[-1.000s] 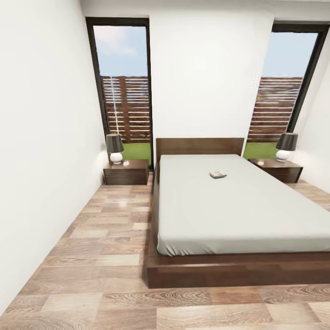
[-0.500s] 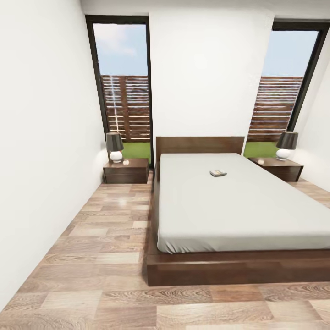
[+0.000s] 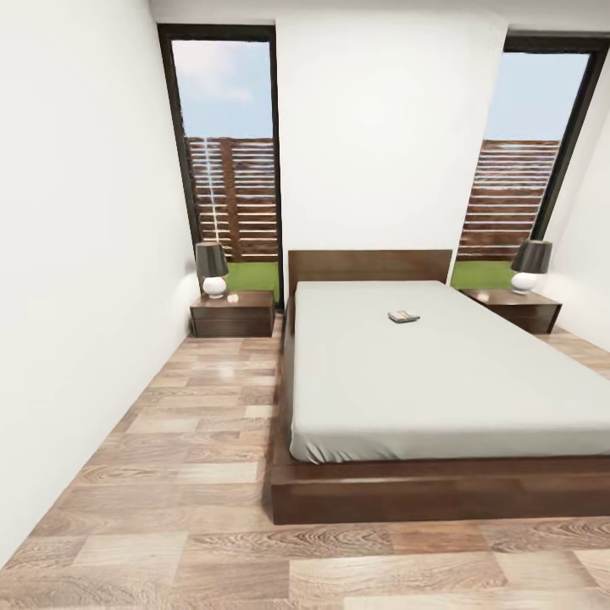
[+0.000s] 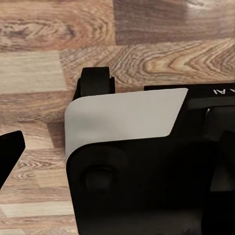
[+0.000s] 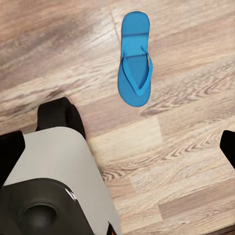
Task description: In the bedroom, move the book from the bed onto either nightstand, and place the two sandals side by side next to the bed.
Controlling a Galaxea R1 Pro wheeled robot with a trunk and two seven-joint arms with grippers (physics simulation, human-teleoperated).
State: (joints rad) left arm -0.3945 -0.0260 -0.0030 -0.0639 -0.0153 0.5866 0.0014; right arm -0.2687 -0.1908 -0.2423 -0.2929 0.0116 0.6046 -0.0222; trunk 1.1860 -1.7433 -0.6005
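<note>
a bedroom with white walls and a brown wood-plank floor [image 3: 195, 440], seen from the robot's head. a large low bed [image 3: 424, 381] with a dark brown frame and headboard and a plain off-white mattress reaches away from the foot of the picture toward the far wall. the book [image 3: 403, 318], small and thin with a dark cover, lies flat on the mattress in the headboard half, well apart from both side edges. a dark reddish-brown nightstand [image 3: 233, 313] stands just beside the bed's left side by the headboard, carrying a lamp [image 3: 212, 269] with a dark shade and a round white base. a second nightstand [image 3: 512, 309] stands on the bed's right side with a matching lamp [image 3: 530, 265]. two tall dark-framed windows [image 3: 227, 161] flank the wall behind the headboard, showing a slatted wooden fence, grass and sky.

in the right wrist view, one bright blue sandal [image 5: 135, 59] lies flat on the plank floor, sole down, thong strap up, out ahead of the right hand and apart from it. a dark fingertip [image 5: 229, 147] of the right hand shows at one edge of that view and another dark tip at the opposite edge, so the hand is spread wide and grips nothing.

in the left wrist view, the robot's own black and grey body [image 4: 132, 161] sits over the floor, with one dark fingertip [image 4: 10, 152] at the picture's edge; whether the left hand is spread or closed cannot be told.
</note>
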